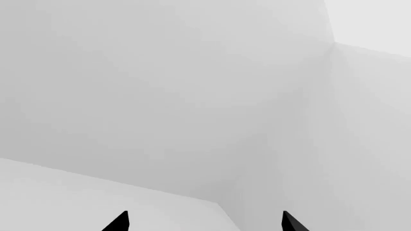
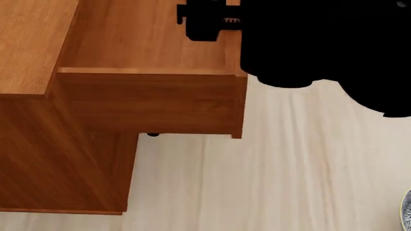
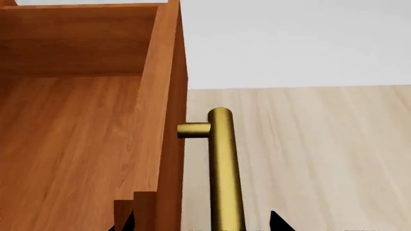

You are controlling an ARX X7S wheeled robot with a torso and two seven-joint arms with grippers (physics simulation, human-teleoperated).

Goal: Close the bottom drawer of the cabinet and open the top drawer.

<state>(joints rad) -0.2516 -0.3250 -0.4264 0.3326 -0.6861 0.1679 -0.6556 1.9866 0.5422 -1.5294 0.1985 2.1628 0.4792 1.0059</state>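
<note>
Right jaws stand apart, straddling the brass bar handle of a pulled-out reddish-brown wooden drawer; two dark fingertips show either side of the bar and the drawer front in the right wrist view, not visibly pinching. Right gripper sits just at the handle, bar running between the jaws, drawer's open wooden box on the inner side, pale plank floor beyond. Placement suits a hook-and-pull or a push on the front, since the bar is inside the gap.

Left jaws also apart: two black tips with a wide gap, left gripper facing only blank white walls, nothing between or near them. It reads as parked away from the work.

Head view: boxy reddish-brown wooden cabinet at left, one drawer sticking well out over the floor, black arm bulk above its far corner. From its height right under the cabinet top it looks like the top drawer, well open; judgement only. Bottom drawer not separately visible below it, so cannot tell if it is shut. Blue-patterned bowl edge at the frame's far corner, well apart from either gripper.
</note>
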